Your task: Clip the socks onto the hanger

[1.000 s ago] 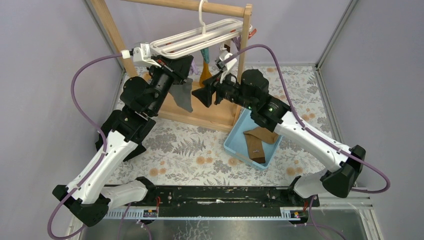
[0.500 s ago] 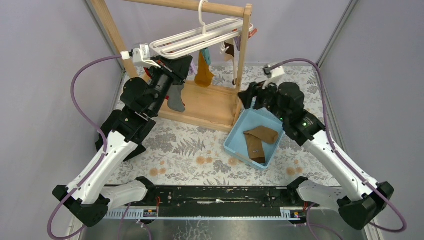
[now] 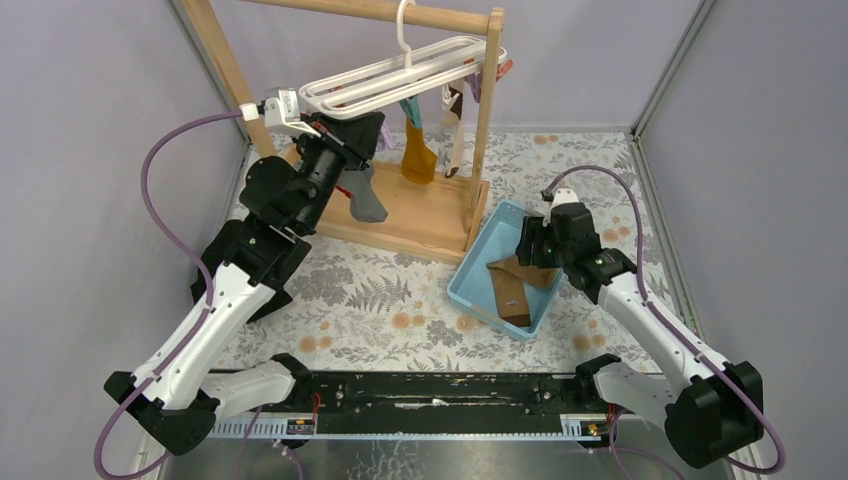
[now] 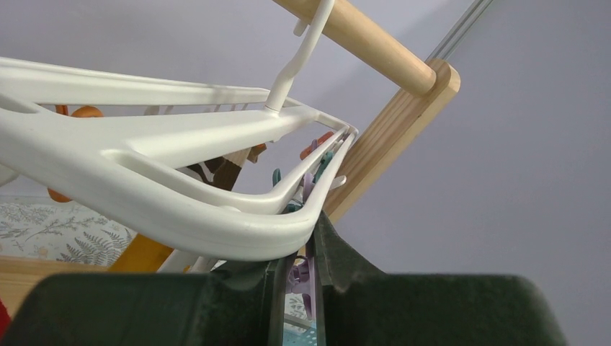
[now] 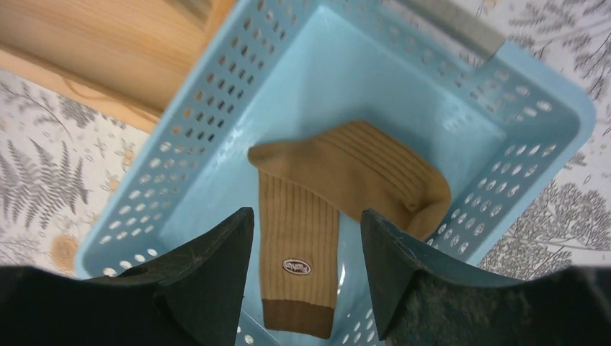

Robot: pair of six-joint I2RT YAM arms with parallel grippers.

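1. Socks (image 5: 339,180): ribbed tan fabric w/ darker brown cuff. They lie overlapped in blue basket (image 5: 216,130), right of wooden stand (image 3: 420,215).
2. Hanger (image 3: 400,72): white bar frame, hook over stand's top rail.
3. Left gripper (image 4: 297,245): fingers nearly together, pinching hanger's end rim.
4. Right gripper (image 5: 306,216): fingers wide apart above socks, touching nothing.
5. Overlap hides where one sock ends. Left fingertips partly behind rim.

top camera high, facing down; right wrist close above basket (image 5: 202,144), left wrist close beneath hanger (image 4: 180,209)
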